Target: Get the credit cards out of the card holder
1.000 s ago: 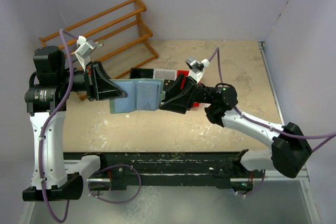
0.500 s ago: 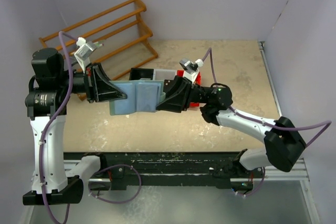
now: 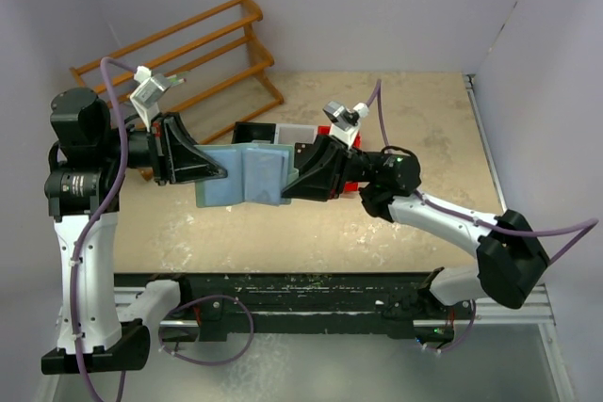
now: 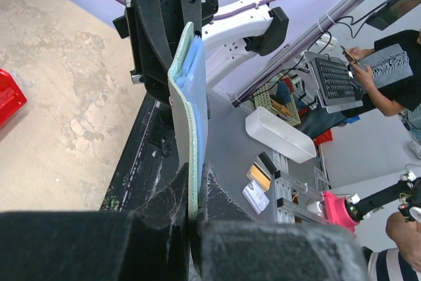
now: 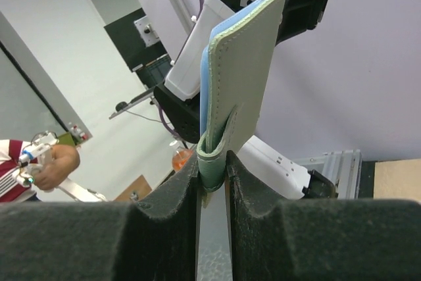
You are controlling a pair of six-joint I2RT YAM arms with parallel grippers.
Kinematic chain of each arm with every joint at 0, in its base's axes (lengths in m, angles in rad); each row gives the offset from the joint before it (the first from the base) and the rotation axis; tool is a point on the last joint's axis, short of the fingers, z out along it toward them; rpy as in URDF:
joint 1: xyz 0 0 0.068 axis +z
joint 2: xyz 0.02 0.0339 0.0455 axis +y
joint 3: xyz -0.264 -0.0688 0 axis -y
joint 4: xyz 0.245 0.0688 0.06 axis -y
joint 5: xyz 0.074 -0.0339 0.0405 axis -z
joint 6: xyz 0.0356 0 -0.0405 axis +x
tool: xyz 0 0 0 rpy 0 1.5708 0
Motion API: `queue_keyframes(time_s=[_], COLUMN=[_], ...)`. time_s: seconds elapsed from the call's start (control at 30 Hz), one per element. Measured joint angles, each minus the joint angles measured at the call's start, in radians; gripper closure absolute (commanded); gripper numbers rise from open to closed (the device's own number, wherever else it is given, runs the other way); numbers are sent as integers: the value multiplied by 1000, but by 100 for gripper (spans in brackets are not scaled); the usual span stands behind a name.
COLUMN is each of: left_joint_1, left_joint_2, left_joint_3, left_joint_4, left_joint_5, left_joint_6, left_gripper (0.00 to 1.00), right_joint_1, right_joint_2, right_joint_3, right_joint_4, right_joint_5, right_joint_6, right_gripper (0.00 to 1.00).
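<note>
Seen from my remote station, the small, flat grey-green card holder (image 3: 247, 174), a book-fold wallet with a paler blue-teal inside, is hanging open in the air above the beige stone-patterned table (image 3: 415, 120), stretched between the two arms. The black left hand (image 3: 219, 172) is clenching the holder's left edge. In the left wrist view, the padded fingers (image 4: 164, 222) are pressing together on the thin edge of the card holder (image 4: 189, 129), which is rising straight away from the left hand (image 4: 195, 185) and showing its blue lining. The black right hand (image 3: 290, 184) is gripping the opposite edge. In the right wrist view, the card holder (image 5: 247, 77) is standing upright out of the right hand (image 5: 212, 169), and the pads (image 5: 177, 222) are closing on a folded grey-green tab at its lower end. The open faces are turning up toward the overhead camera, but I cannot tell what is sitting in the pockets. Behind the holder, a black plastic bin (image 3: 252, 131), a white plastic bin (image 3: 295, 131) and a red plastic bin (image 3: 329, 132) are sitting in a row on the table. A slatted wooden rack (image 3: 188, 54) is leaning at the back left.
</note>
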Motion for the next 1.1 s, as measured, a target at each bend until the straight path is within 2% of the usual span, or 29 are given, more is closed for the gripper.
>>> queue_keyframes(time_s=[0.2,0.3,0.4,0.57,0.7,0.8,1.1], left_joint_1=[0,0,0,0,0,0,0], left_joint_2=[-5,-5,-5,-5,-5,-6,-24], left_joint_3=[0,-2,-3,-13,-15,-16,-29], left_joint_4=[19,20,22,26,26,35,64], left_joint_5=[0,0,1,1,2,2,2], left_joint_6=[-12,-18,-19,-19,-21,-26,-44], left_gripper=[100,100,100,100,100,100,100], right_joint_1=[0,5,18,42,46,43,-23], right_joint_2=[-11,-27,-47,-74,-79,-71,-63], right_joint_3=[19,47,85,114,115,115,122], right_joint_4=[-80,-207,-381,-528,-553,-521,-433], right_joint_5=[1,22,68,121,100,31,-100], right_joint_6=[-29,-100,-203,-305,-326,-302,-214], right_gripper=[74,67,65,65,63,63,68])
